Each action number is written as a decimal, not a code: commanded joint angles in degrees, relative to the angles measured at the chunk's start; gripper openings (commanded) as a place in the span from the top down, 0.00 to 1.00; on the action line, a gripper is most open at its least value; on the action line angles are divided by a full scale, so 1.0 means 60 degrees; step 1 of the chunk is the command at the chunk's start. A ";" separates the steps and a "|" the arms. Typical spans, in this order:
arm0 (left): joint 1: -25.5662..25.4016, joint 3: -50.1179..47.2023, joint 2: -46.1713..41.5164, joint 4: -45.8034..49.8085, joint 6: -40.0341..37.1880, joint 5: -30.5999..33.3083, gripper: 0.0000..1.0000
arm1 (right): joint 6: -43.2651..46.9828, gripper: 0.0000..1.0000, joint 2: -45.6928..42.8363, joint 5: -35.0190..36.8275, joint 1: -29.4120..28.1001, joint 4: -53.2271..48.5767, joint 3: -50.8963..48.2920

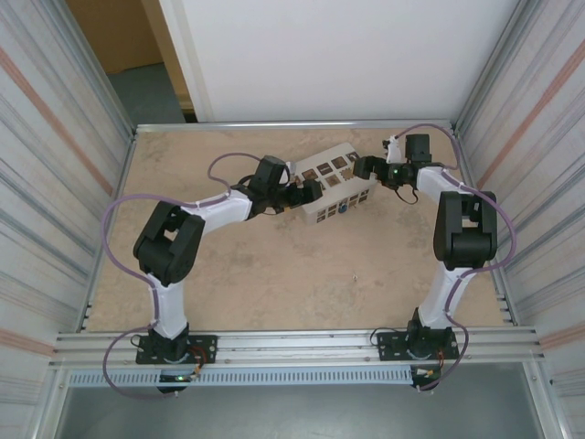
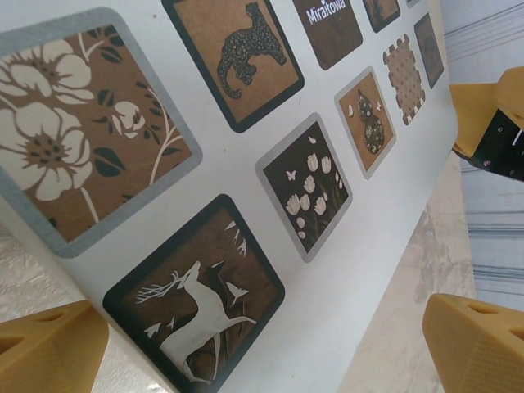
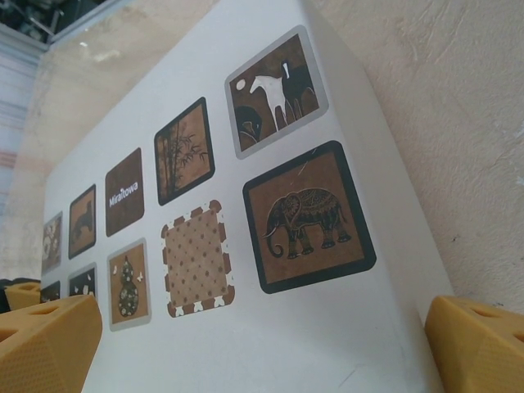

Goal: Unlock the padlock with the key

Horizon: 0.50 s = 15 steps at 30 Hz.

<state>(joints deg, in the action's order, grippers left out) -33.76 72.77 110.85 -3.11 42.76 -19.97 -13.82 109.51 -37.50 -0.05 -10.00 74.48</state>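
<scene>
DESK: What does the overhead camera give us?

OPERATOR: My two arms reach across the sandy table (image 1: 302,274) and meet at a white box (image 1: 331,178) lying slantwise toward the far edge. My left claw (image 1: 309,193) stands at the box's left end, and my right claw (image 1: 366,168) at its right end.

DESK: Is either claw holding anything?

OPERATOR: No. Both are spread as wide as they go and carry nothing. In the left wrist view, the yellow fingers (image 2: 49,350) sit in the bottom corners, and the box's printed face runs up between them. A strip of table shows between the box's edge and the right-hand finger. The deer tile (image 2: 196,299) lies nearest that camera. The right wrist view gives much the same picture from the other end. The fingers (image 3: 479,344) are wide apart low in the frame, the elephant tile (image 3: 307,217) is closest, and the box is not clamped. Whether a pad brushes the box on either side, I cannot tell.

DESK: And the thing to be unlocked?

OPERATOR: The padlock (image 1: 342,208), as far as I can judge, is the small dark-blue spot on the box's near side wall. It sits low on that wall, roughly midway between my two claws and touched by neither. It is too small from above for me to be sure of it.
</scene>
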 commanded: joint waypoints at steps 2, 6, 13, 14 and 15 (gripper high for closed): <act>-0.0014 0.0235 0.0027 0.0082 -0.0041 -0.0114 0.01 | 0.0283 0.00 -0.0125 -0.0372 -0.0233 -0.0560 0.0159; 0.0001 0.0191 -0.0058 0.0095 -0.0052 -0.0076 0.01 | 0.0297 0.00 -0.0234 -0.0401 -0.0324 -0.0680 0.0119; 0.0161 -0.0025 -0.0364 0.0108 -0.0079 -0.0013 0.01 | 0.0268 0.00 -0.0532 -0.0378 -0.0566 -0.0718 -0.0172; 0.0197 -0.0056 -0.0419 0.0107 -0.0092 -0.0017 0.01 | 0.0268 0.00 -0.0577 -0.0372 -0.0615 -0.0722 -0.0230; 0.0220 -0.0094 -0.0462 0.0102 -0.0090 -0.0036 0.01 | 0.0268 0.00 -0.0613 -0.0358 -0.0662 -0.0735 -0.0274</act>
<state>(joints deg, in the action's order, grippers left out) -32.53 72.69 110.59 -1.78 42.74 -19.42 -12.80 108.53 -36.67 -1.85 -11.90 74.19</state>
